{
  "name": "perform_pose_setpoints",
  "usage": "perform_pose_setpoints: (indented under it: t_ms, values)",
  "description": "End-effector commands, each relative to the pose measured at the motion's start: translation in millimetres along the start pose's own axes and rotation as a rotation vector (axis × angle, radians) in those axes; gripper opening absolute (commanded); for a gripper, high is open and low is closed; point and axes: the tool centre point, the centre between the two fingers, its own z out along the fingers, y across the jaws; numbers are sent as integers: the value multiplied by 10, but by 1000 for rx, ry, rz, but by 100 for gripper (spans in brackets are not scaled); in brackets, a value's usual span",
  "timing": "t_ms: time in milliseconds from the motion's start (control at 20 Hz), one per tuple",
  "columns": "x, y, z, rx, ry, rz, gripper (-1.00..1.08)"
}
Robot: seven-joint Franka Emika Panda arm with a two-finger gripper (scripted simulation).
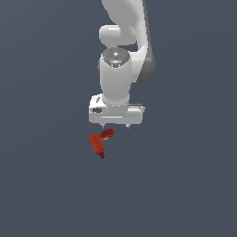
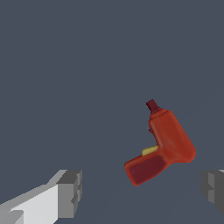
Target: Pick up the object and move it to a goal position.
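The object is a small red drill-shaped item [image 1: 99, 143] with a dark red nozzle tip and a yellowish accent. It lies on the flat grey surface [image 1: 46, 185]. In the wrist view the drill [image 2: 164, 146] lies between and beyond the two fingertips, nearer one of them. My gripper [image 1: 115, 125] hangs just above it, a little toward the exterior view's right. The jaws stand wide apart and hold nothing. One grey finger pad [image 2: 70, 192] shows whole, the other pad [image 2: 214, 190] is cut by the frame edge.
The white arm [image 1: 122, 46] rises straight up behind the gripper. The uniform dark grey surface fills the rest of both views.
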Motion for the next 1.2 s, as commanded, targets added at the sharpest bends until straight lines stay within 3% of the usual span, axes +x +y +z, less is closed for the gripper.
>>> perform_pose_setpoints:
  t_ms: [0,600,1150]
  values:
    - [0,0,0,0,0,0,108]
    - [-14,-25,-53,0,9,-11,108]
    - [-77,87,241,-25,3,122,108]
